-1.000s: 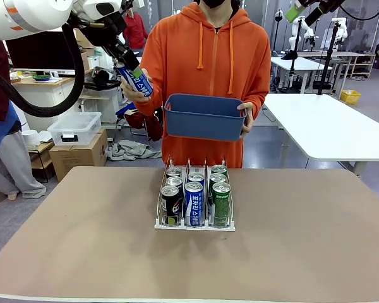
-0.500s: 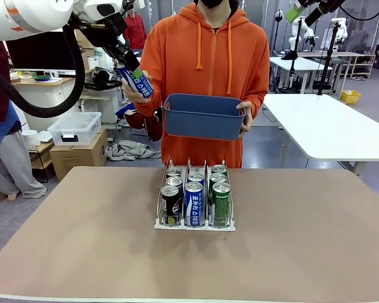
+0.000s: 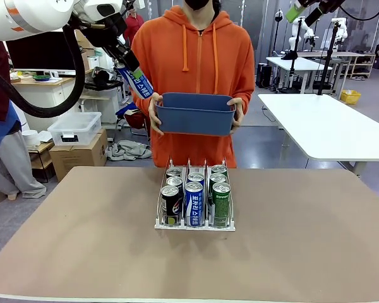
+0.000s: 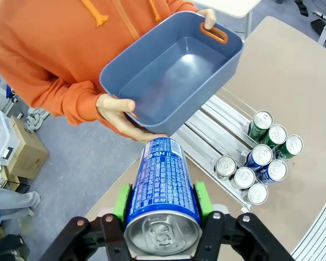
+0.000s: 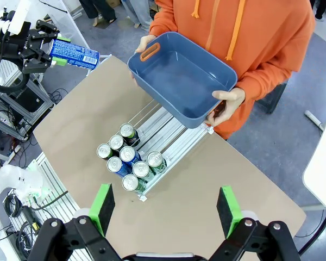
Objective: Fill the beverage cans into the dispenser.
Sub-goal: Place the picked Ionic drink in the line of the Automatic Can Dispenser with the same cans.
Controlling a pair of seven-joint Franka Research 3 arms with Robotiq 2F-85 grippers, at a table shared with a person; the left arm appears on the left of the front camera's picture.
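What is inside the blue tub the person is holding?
The blue tub looks empty: the left wrist view shows its bare floor. Only the corner under its near rim is hidden.

In the front view the blue tub [image 3: 194,115] covers the person's midriff, and the left gripper [image 3: 134,71] hides the upper end of the blue-and-white can [image 3: 139,82]. In the left wrist view that can [image 4: 163,187] blocks the gripper's palm and inner pads, while the dispenser [image 4: 217,122] is partly hidden behind the tub's corner. In the right wrist view the right gripper [image 5: 165,209] is cut off at the bottom edge, and print on the racked cans [image 5: 127,163] is too small to read.
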